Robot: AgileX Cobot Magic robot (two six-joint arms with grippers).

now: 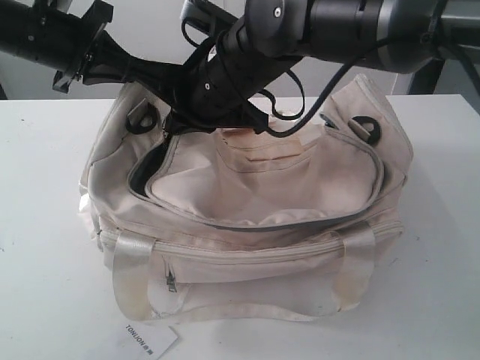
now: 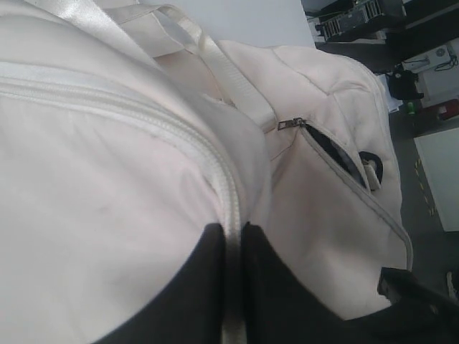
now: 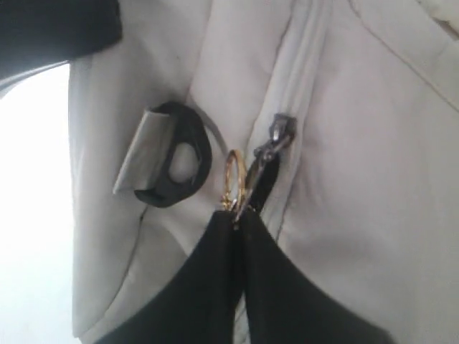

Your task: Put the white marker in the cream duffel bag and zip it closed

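cream duffel bag [image 1: 247,247], soft, creased; top zipper [image 1: 255,223] seemingly part open.

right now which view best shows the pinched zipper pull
Right wrist view: the zipper pull is close up, pinched by the right gripper. The exterior view has an arm hiding it. The left wrist view shows a slider on the cream duffel bag, perhaps another.

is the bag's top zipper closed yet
Partly open: the top zipper of the cream duffel bag gapes dark at its left end; the right gripper is shut on the zipper pull.
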